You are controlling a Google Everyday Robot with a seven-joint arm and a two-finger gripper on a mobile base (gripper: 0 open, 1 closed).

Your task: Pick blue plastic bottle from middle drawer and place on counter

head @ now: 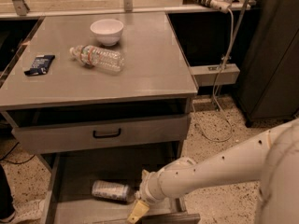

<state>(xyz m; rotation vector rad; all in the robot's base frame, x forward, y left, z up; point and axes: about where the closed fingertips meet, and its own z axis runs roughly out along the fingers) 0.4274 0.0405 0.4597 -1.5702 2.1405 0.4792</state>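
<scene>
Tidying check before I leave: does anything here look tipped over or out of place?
Two bottles lie on their sides: the clear water bottle on the counter, the blue plastic bottle in the middle drawer, beside the gripper.

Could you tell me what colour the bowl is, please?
White bowl, in the camera view; the gripper is low over the middle drawer.

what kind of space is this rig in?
Probably a robot test lab: plain grey metal counter, loose cables over a speckled floor. The claw is low in the middle drawer, beside the blue plastic bottle.
</scene>
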